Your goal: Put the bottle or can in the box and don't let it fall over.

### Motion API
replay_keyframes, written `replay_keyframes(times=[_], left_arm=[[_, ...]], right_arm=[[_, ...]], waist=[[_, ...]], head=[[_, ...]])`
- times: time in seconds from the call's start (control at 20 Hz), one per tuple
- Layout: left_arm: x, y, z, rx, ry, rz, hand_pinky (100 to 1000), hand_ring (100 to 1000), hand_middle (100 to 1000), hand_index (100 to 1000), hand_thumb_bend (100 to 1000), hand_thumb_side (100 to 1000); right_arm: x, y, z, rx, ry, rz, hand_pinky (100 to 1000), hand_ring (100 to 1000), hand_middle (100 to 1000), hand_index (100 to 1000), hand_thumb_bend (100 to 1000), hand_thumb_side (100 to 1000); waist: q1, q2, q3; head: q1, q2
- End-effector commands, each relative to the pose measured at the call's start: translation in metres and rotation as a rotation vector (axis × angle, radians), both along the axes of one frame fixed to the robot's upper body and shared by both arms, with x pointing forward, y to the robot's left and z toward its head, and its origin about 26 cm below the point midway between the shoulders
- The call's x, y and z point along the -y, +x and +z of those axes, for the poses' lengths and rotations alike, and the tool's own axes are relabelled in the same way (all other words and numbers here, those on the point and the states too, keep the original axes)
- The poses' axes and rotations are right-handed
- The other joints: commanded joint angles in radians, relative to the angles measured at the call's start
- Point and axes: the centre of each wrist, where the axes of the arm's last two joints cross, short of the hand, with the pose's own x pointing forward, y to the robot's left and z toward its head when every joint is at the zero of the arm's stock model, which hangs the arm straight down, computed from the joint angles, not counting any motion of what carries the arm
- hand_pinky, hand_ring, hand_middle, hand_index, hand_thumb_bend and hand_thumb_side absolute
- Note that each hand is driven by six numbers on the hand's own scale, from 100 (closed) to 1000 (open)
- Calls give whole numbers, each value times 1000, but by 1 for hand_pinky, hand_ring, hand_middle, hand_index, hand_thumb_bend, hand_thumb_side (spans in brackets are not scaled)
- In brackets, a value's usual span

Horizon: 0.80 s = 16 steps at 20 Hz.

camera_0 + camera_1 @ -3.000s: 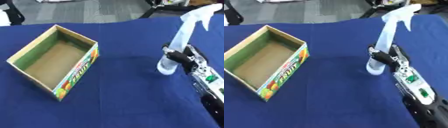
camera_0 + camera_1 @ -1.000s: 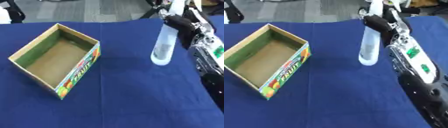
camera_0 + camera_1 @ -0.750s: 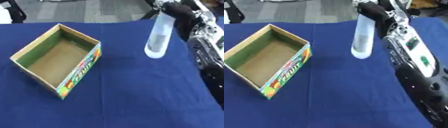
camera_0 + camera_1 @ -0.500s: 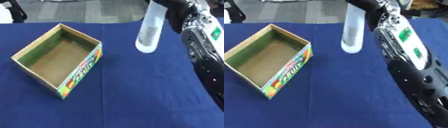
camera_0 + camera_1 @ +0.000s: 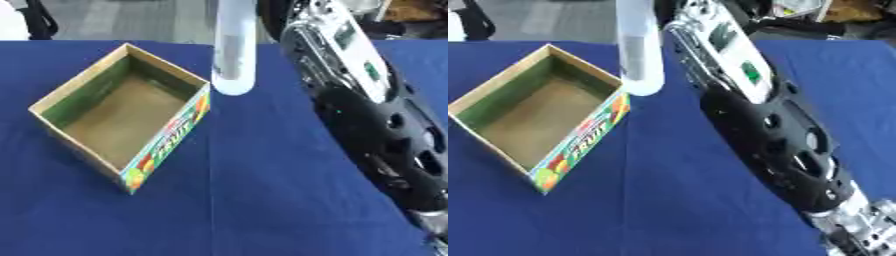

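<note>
Bottle (image 5: pixel 233 50), pale and translucent, hangs upright in the air above the blue worktop (image 5: pixel 262 200), its rounded base just beside the far-right corner of the box (image 5: pixel 122 115) and not touching it. Top of the bottle runs out of the upper edge in both views, so neck and cap are cut off. Box is open cardboard with a green inner wall and a fruit-printed outer side, sitting askew on the worktop; its brown floor shows nothing inside. Right arm (image 5: pixel 763 130), black with a silver, green-labelled section, reaches in from the lower right and fills much of the right half of each view, hiding the worktop behind it. Right hand itself lies at or past the top edge, behind the bottle; only a dark mass next to the bottle's upper part shows there, and fingers cannot be made out, but the hand is holding the bottle. Left hand appears in neither view. Far edge beyond the worktop shows grey floor and dark shapes, too blurred to identify.
</note>
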Motion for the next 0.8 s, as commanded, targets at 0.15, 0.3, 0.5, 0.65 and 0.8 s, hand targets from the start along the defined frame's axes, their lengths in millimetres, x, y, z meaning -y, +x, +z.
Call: replay_keyframes(times=[0.15, 0.3, 0.5, 0.65, 0.8], left_arm=[[6, -1, 20, 169, -21, -45, 1000, 1000, 1000, 878, 100, 520], [12, 0, 26, 245, -20, -95, 1000, 1000, 1000, 876, 100, 496], [20, 2, 29, 300, -24, -168, 1000, 1000, 1000, 874, 100, 493], [25, 2, 33, 318, -30, -202, 1000, 1000, 1000, 874, 100, 487], [28, 3, 36, 340, -31, -227, 1000, 1000, 1000, 873, 100, 480]], right_arm=[[-24, 9, -2, 46, -6, 0, 1000, 937, 1000, 172, 100, 100], [-35, 12, -5, 68, 3, 18, 1000, 937, 1000, 172, 100, 100], [-43, 15, -11, 89, 36, 43, 1000, 936, 1000, 172, 100, 100], [-46, 20, -20, 89, 51, 54, 1000, 938, 1000, 172, 100, 100], [-47, 26, -34, 90, 43, 52, 1000, 939, 1000, 173, 100, 100]], waist=[[4, -8, 32], [4, 0, 52], [9, 15, 81], [13, 27, 103], [15, 39, 120]], head=[[-41, -10], [-60, -13], [-90, -25], [-112, -34], [-126, -47]])
